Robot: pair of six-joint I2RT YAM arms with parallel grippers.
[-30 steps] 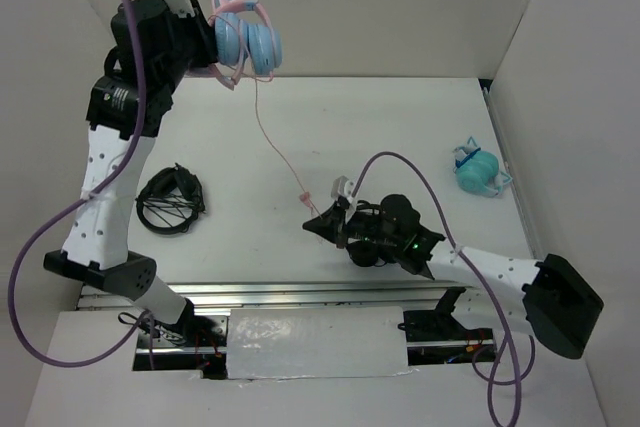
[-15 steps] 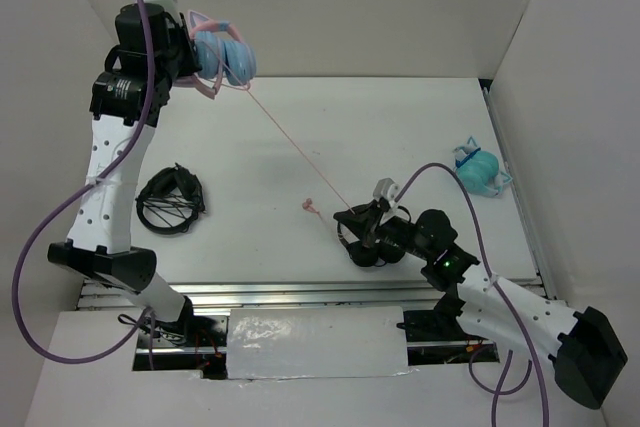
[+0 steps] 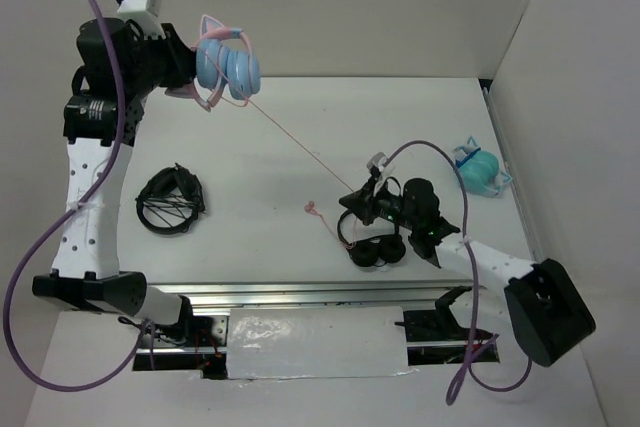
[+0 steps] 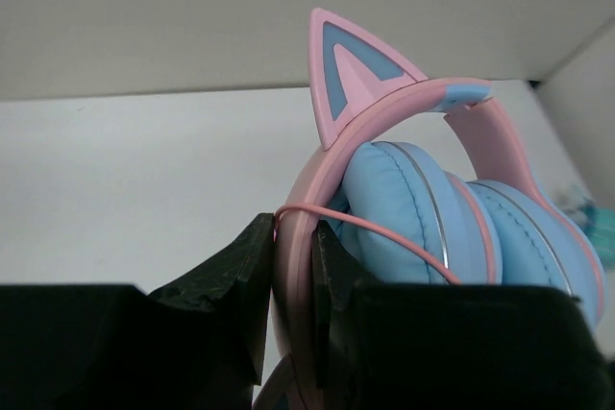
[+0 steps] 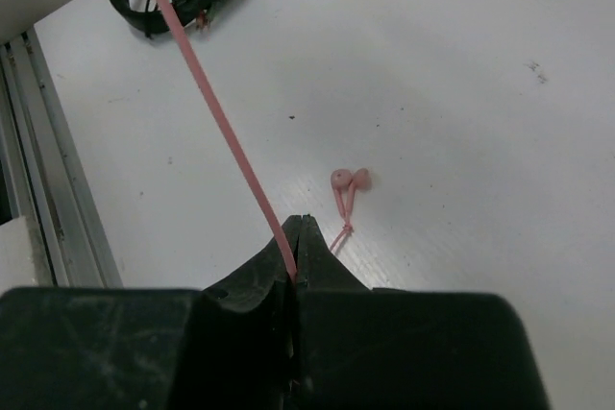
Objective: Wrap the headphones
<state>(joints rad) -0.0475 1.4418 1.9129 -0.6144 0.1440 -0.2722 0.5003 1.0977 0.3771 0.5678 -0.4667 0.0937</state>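
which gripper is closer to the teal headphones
Right. The right gripper is left of the teal headphones; the left gripper is far across the table at the back-left corner.

headphones (image 3: 228,67): I read light blue cups and a pink headband
cat ear (image 4: 351,69): pink rim, blue centre on my left wrist feed
cable (image 3: 300,142): thin, pink
left gripper (image 4: 291,266): black fingers
right gripper (image 5: 298,232): black too
second headphones (image 3: 172,199): plain black
third pair (image 3: 478,171): teal-green, as I see it
table (image 3: 250,137): white, with a few dark specks
left arm (image 3: 85,197): white shell, black joints
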